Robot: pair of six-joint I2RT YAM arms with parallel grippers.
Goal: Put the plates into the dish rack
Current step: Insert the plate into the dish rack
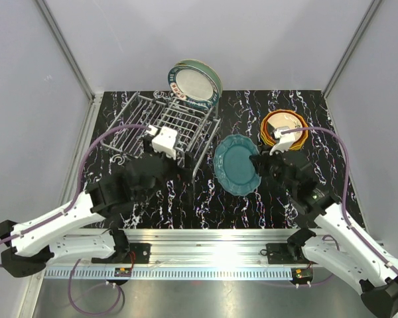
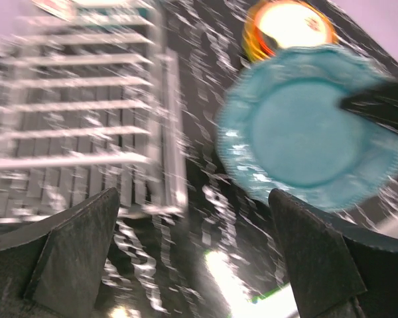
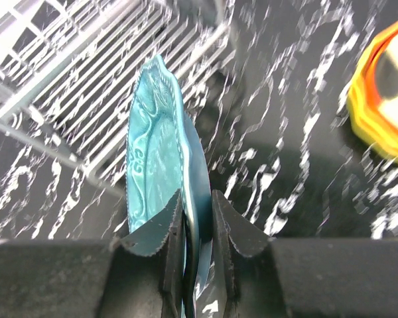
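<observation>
A dark teal plate [image 1: 237,164] hangs tilted above the black marbled table, just right of the dish rack [image 1: 166,126]. My right gripper [image 1: 260,162] is shut on its right rim. In the right wrist view, the fingers [image 3: 198,199] pinch the plate [image 3: 156,132] edge-on, with the rack [image 3: 66,79] beyond it. A cream-centred plate [image 1: 194,83] stands upright at the rack's back right corner. My left gripper [image 1: 179,169] hovers open and empty at the rack's front right corner. Its wrist view, with the gripper [image 2: 192,199], shows the rack [image 2: 86,119] on the left and the teal plate [image 2: 305,126] on the right.
A stack of orange and yellow plates [image 1: 284,128] lies flat at the back right of the table, also seen as an orange plate [image 3: 385,99] and a bright orange plate [image 2: 288,26]. Grey walls close in the table on three sides.
</observation>
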